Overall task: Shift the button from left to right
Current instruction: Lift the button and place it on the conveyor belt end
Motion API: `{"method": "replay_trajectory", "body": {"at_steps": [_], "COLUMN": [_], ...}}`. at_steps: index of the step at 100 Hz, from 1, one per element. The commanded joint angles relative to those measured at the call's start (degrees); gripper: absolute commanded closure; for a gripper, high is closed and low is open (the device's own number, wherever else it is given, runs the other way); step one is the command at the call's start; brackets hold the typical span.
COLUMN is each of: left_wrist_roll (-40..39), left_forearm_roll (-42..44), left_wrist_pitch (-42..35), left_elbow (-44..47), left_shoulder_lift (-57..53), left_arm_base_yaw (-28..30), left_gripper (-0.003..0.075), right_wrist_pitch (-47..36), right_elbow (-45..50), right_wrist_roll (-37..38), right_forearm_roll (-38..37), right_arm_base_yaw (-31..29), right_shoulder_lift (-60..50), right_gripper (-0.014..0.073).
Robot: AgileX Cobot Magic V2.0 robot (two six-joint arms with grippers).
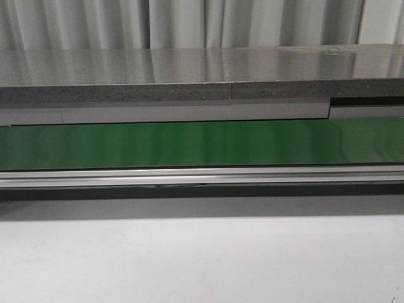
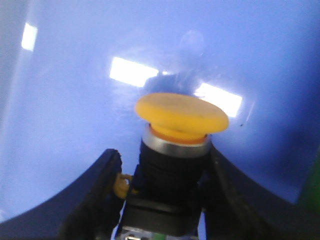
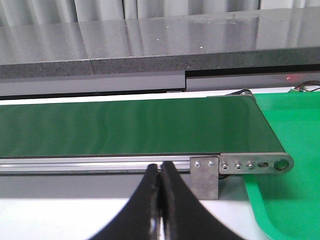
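Note:
In the left wrist view the button (image 2: pixel 175 150) fills the middle: a round yellow-orange cap on a metal ring and a black blocky body. My left gripper (image 2: pixel 162 180) is shut on the button's black body, one dark finger pressing each side. Behind it is a glossy blue surface (image 2: pixel 75 100). My right gripper (image 3: pixel 161 172) is shut and empty, its tips together in front of the conveyor's metal rail (image 3: pixel 100 164). Neither gripper nor the button shows in the front view.
A green conveyor belt (image 1: pixel 202 144) runs left to right behind an aluminium rail (image 1: pixel 202 177), with a grey stone ledge (image 1: pixel 189 76) behind it. In the right wrist view a green tray (image 3: pixel 295 200) lies beside the belt's end bracket (image 3: pixel 205 175). White tabletop (image 1: pixel 202 259) lies in front.

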Motion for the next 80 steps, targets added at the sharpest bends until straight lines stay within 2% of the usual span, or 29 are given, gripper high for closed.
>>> {"method": "replay_trajectory", "body": {"at_steps": [1,20,39,53,63,75,80], "left_wrist_roll": [0.0,2.1,3.6,3.6,3.6,3.6,3.6], "left_forearm_roll": [-2.0,-3.1,-3.1,-3.1,-3.1,-3.1,-3.1], "left_wrist_pitch": [-1.8,-1.7,0.2,0.5,1.0,1.4,1.5], "left_elbow": [-1.3,-1.3,-1.3,-1.3,-1.3,-1.3,-1.3], "left_shoulder_lift": [-6.3,-10.9,-10.4,-9.4,-9.1,-9.1,-9.1], "left_arm_base_yaw": [-0.7,-6.4,-13.9,-16.6,-17.2,-17.3,-17.3], "left_gripper": [0.0552,0.0552,0.0552,0.0532,0.0427,0.0199,0.0136], "right_wrist_pitch": [-4.8,-4.8,-4.8,-4.8,-4.8,-4.8,-4.8], "right_elbow": [-0.9,-0.9,-0.9,-0.9,-0.9,-0.9,-0.9], "right_wrist_roll": [-0.1,-0.1,-0.1,-0.1,-0.1,-0.1,-0.1], "right_forearm_roll": [-0.3,-0.3,-0.3,-0.3,-0.3,-0.3,-0.3], "right_arm_base_yaw": [-0.1,-0.1,-0.1,-0.1,-0.1,-0.1,-0.1], "right_shoulder_lift": [-1.1,-1.1,-1.1,-1.1,-1.1,-1.1,-1.1], "right_gripper": [0.0660,0.0660,0.0660,0.0660,0.0660,0.0660,0.0660]}}
